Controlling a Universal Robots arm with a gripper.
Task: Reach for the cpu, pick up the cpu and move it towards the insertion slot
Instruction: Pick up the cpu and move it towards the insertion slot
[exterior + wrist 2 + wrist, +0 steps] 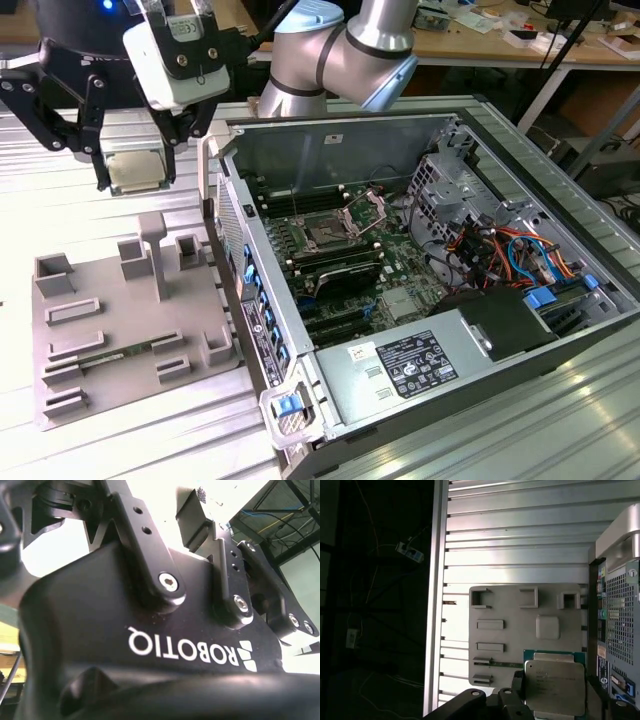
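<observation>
Jaws pinch the cpu [135, 166] by opposite edges, level, upper left, high enough to clear the tray [100, 330]; insertion slot [325, 235] mid-frame.

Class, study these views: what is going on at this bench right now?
The robot arm holds the cpu in its tool, gripped by two opposite edges, in the air above the grey tray. The insertion slot sits inside the open computer case, near the exterior view's middle, well apart from the cpu.
</observation>
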